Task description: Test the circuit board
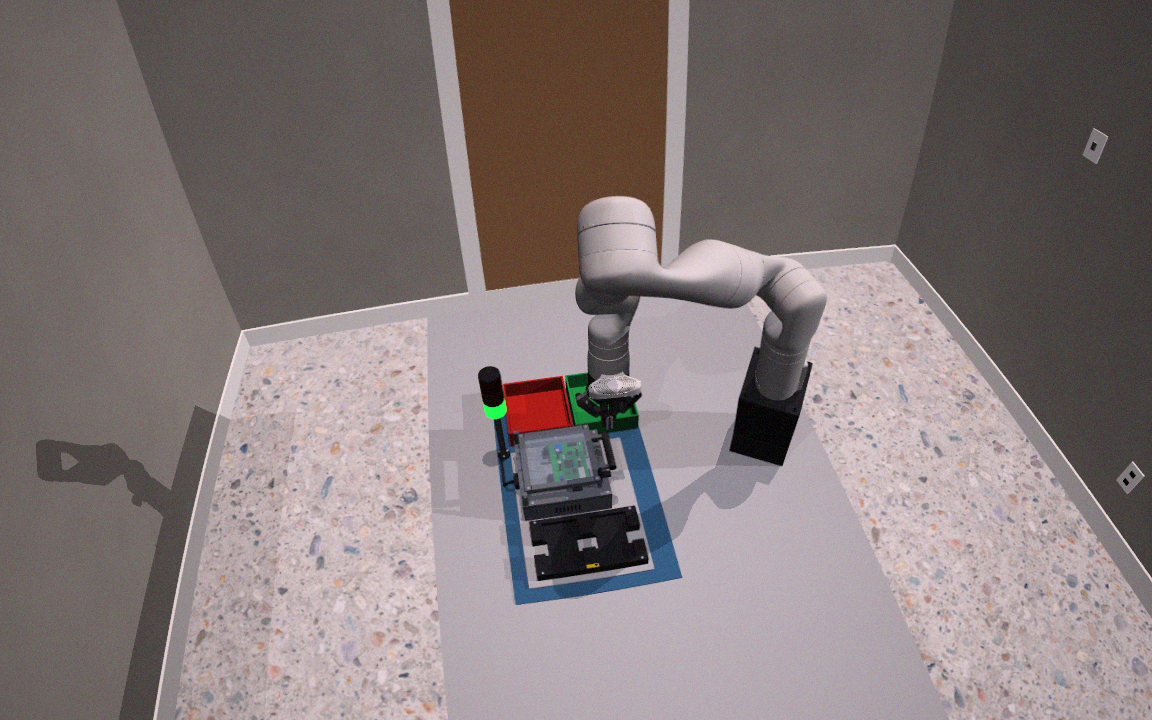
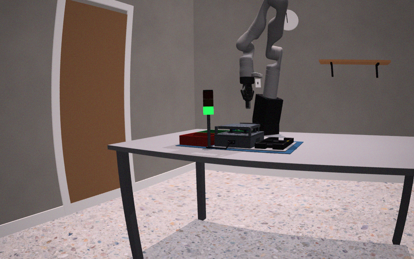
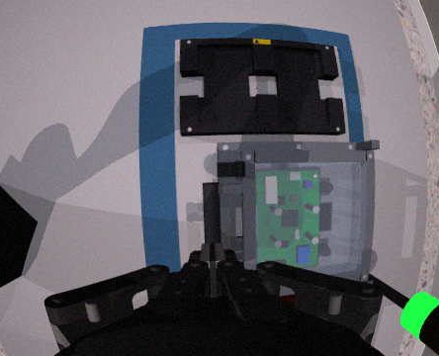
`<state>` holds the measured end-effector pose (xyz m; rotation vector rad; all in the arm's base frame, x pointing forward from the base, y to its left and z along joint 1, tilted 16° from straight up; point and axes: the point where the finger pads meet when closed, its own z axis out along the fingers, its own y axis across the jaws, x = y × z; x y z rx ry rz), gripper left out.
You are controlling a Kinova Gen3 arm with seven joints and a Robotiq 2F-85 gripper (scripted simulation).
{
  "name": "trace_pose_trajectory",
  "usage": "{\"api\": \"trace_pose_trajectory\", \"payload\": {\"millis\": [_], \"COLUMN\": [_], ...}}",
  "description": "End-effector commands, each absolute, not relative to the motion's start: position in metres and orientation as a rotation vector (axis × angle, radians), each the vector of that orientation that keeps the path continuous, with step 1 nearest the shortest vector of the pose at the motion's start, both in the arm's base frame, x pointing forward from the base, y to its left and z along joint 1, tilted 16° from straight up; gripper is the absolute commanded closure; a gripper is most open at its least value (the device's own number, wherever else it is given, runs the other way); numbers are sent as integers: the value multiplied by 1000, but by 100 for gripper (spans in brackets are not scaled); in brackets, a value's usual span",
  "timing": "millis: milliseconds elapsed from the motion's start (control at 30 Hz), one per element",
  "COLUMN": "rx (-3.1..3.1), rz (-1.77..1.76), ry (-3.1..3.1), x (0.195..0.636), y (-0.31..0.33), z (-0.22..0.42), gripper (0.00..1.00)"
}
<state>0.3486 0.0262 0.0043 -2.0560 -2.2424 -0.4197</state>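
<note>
The gripper [image 1: 609, 420] [image 2: 247, 108] [image 3: 213, 257] is fully closed on nothing, raised above the table [image 1: 696, 573] [image 2: 346, 151] [image 3: 96, 59]. Lower down, the board [image 1: 568, 460] [image 3: 289, 218] lies in the tester [image 1: 567, 504] [image 2: 234, 139] [image 3: 230, 198], under the closed lid [image 1: 526, 461] [image 2: 239, 125] [image 3: 343, 222], which bars access from above. The signal light [image 1: 495, 409] [image 2: 208, 110] [image 3: 419, 313] shows green.

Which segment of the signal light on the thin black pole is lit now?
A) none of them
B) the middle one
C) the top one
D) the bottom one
D: the bottom segment of the black signal light glows bright green, while the two segments above it are dark in the exterior view.
</note>
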Motion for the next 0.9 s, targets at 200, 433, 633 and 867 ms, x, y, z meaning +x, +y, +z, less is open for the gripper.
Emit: {"api": "trace_pose_trajectory", "payload": {"millis": [200, 433, 633, 867], "rx": [-2057, -2057, -2057, -2057], "rz": [-421, -421, -421, -421], "ry": [-2242, -2242, -2242, -2242], "x": [349, 349, 348, 346], "y": [26, 25, 23, 21], "z": [5, 7, 15, 23], "gripper": [100, 100, 100, 100]}}
